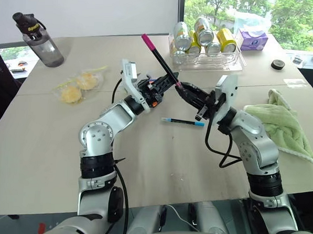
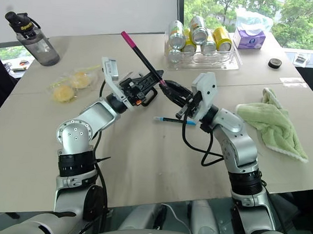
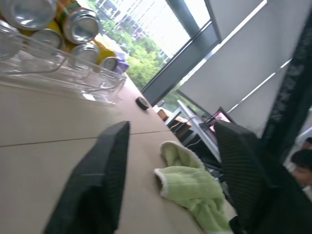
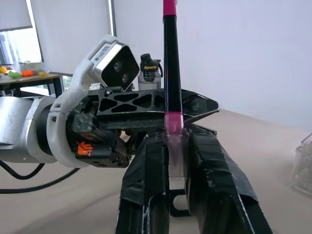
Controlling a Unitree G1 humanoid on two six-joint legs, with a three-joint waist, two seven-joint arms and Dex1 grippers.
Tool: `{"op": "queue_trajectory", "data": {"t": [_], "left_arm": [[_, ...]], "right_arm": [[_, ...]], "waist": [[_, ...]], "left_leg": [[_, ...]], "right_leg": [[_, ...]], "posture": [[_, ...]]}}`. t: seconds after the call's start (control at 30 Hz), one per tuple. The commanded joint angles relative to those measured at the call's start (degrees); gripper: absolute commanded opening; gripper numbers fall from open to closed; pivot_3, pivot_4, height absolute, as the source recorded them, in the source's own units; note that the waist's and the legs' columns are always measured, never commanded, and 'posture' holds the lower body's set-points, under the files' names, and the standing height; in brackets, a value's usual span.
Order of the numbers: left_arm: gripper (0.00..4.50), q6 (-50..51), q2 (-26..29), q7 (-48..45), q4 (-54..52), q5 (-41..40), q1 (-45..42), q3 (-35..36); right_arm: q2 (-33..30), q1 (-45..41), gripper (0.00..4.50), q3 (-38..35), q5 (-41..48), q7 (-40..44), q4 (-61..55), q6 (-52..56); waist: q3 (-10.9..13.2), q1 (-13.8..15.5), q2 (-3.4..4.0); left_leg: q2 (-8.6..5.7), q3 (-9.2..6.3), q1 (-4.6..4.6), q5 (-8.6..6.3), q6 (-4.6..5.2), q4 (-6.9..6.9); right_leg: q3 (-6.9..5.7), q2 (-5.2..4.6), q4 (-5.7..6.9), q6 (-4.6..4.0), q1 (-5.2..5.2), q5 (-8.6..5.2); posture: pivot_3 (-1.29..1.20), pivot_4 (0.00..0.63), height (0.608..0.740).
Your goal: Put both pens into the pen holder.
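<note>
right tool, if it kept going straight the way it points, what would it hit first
Most likely the left tool, which sits just beyond the right tool and the magenta-ended pen it grips; their exact gap is unclear.

both arms are silver-grey metal with rounded joints dotted with small screws, black ribbed bands at the lower arm and black cables looping beside them. white camera housings sit at each wrist. an orange mark shows near the left gripper (image 4: 146,112).

Beige table (image 1: 159,159) bearing blue-capped pen (image 1: 183,121), green towel (image 1: 282,126), can tray (image 1: 209,59).
</note>
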Motion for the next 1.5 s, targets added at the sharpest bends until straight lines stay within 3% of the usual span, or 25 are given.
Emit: {"op": "queue_trajectory", "data": {"t": [0.03, 0.07, 0.1, 0.37, 0.47, 0.57, 1.17, 1.33, 1.5], "left_arm": [[0.65, -0.6, 0.9, -1.4, -5.0, -2.9, 0.3, 0.0], [0.16, -0.4, 1.6, -1.7, -5.2, -2.5, 0.9, -0.4], [0.03, -0.3, 2.3, -1.8, -5.3, -2.1, 1.4, -0.7], [0.03, -1.3, 2.9, -0.8, -5.1, -3.8, 2.5, 0.3], [0.81, -1.5, 3.3, -1.4, -5.9, -5.0, 2.7, 0.3], [2.2, -2.7, 3.0, -1.1, -5.0, -5.3, 2.7, 0.8], [2.2, -5.2, 2.3, -5.0, -2.9, -6.3, 4.1, -1.3], [0.18, -5.2, 3.0, -5.2, -2.7, -7.2, 3.5, -1.0], [0.03, -5.2, 4.2, -5.5, -1.3, -7.4, 2.1, -0.6]], "right_arm": [[-0.3, -1.2, 0.0, -1.1, 0.6, -0.9, 0.5, -0.1], [-0.2, -1.8, 0.0, -1.8, 0.8, -1.3, 1.1, -0.3], [0.0, -2.3, 0.0, -2.5, 1.1, -1.7, 1.8, -0.5], [0.9, -4.8, 0.0, -5.5, 2.7, -3.6, 4.6, -1.1], [0.5, -3.7, 0.0, -3.9, 2.2, -2.5, 4.1, -1.0], [0.6, -3.2, 0.0, -3.1, 2.4, -2.3, 3.5, -0.7], [-2.3, 0.8, 0.0, 0.6, 7.8, 3.3, -2.9, 4.9], [-2.4, 0.8, 0.0, 0.6, 7.5, 3.1, -2.7, 5.1], [-3.2, 0.4, 0.0, 0.8, 6.8, 2.5, -1.6, 6.6]], "waist": [[0.0, 0.0, 0.0], [0.0, 0.0, 0.0], [0.0, 0.0, 0.0], [0.0, 0.1, 0.0], [0.0, 0.1, 0.0], [0.0, 0.0, 0.0], [0.0, 0.2, 0.0], [0.0, 0.2, 0.0], [0.0, 0.2, 0.0]], "left_leg": [[0.0, 0.0, 0.0, 0.0, 0.0, 0.0], [0.0, 0.0, 0.0, 0.0, 0.0, 0.0], [0.0, 0.02, 0.01, 0.0, 0.0, 0.0], [0.0, 0.02, 0.0, 0.0, 0.0, 0.0], [0.0, 0.01, 0.0, 0.0, 0.0, -0.03], [0.0, 0.02, 0.01, 0.0, 0.0, -0.03], [0.0, -0.01, 0.0, 0.0, 0.0, -0.07], [0.0, 0.0, 0.0, 0.0, 0.0, -0.07], [0.0, 0.0, 0.01, 0.0, 0.0, -0.08]], "right_leg": [[0.0, 0.0, 0.0, 0.0, 0.0, 0.0], [0.0, 0.0, 0.0, 0.0, 0.0, 0.0], [0.02, 0.0, 0.0, 0.0, 0.0, 0.0], [0.02, 0.01, -0.02, 0.0, 0.0, 0.0], [0.02, 0.01, -0.03, 0.0, 0.0, 0.0], [0.03, 0.01, -0.02, 0.0, 0.0, 0.0], [0.01, 0.01, -0.06, 0.0, 0.0, 0.0], [0.02, 0.01, -0.06, 0.0, 0.0, 0.0], [0.02, 0.01, -0.06, 0.0, 0.0, 0.0]], "posture": [[0.0, 0.15, 0.74], [0.0, 0.15, 0.74], [0.0, 0.15, 0.74], [0.0, 0.15, 0.74], [0.0, 0.15, 0.74], [0.0, 0.15, 0.74], [0.0, 0.15, 0.74], [0.0, 0.15, 0.74], [0.0, 0.15, 0.74]]}}
